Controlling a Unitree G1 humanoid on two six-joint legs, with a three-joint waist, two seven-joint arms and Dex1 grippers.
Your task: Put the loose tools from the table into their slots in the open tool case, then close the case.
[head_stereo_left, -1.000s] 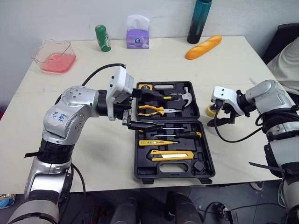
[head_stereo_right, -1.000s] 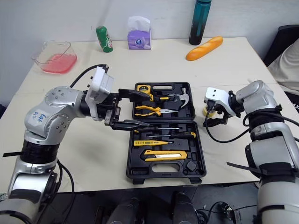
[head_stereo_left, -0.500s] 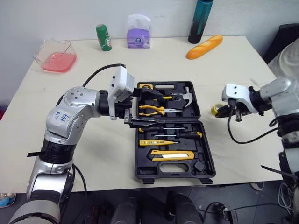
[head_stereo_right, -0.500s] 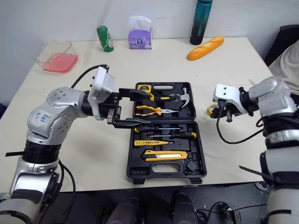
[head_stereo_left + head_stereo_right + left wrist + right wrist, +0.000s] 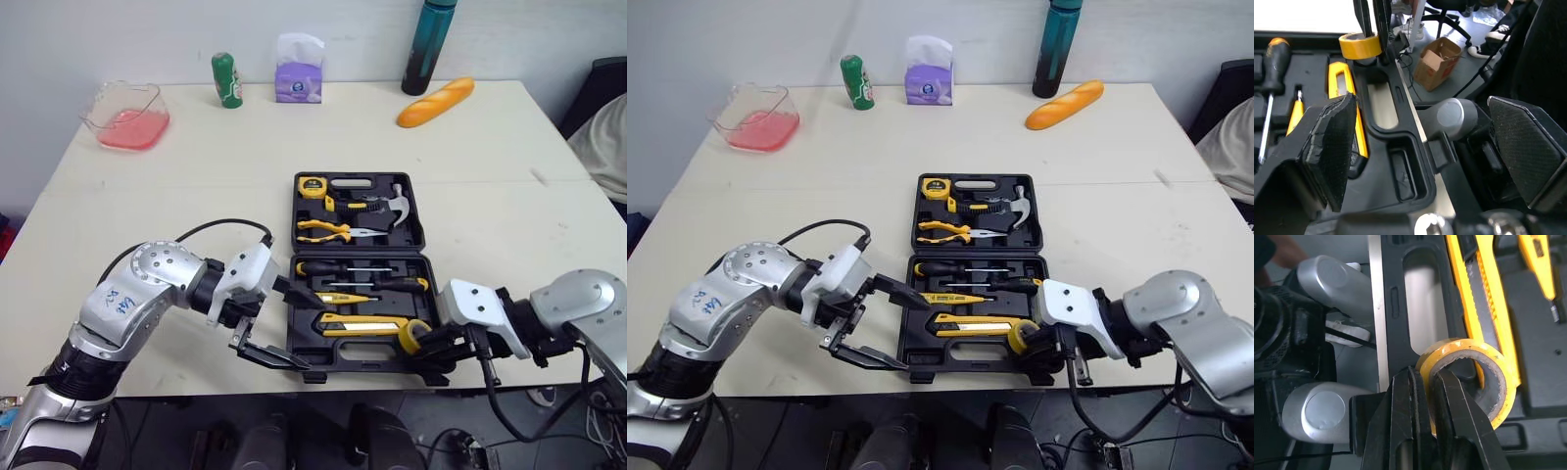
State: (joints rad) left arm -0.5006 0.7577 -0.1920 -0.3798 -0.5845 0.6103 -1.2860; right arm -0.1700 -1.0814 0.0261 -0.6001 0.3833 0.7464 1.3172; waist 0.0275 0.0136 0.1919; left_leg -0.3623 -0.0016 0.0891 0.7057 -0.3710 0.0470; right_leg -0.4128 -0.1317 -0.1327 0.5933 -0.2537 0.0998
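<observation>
The right gripper (image 5: 1424, 379) pinches the yellow tape roll (image 5: 1476, 352) between its fingers at the open tool case's (image 5: 360, 252) lower-right corner. The left gripper (image 5: 289, 333) has its fingers spread wide at the case's lower-left corner

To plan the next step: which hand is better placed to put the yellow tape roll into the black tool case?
The right hand. It is shut on the yellow roll of tape, over the near right part of the open black plastic tool case. The left hand is open and empty.
</observation>
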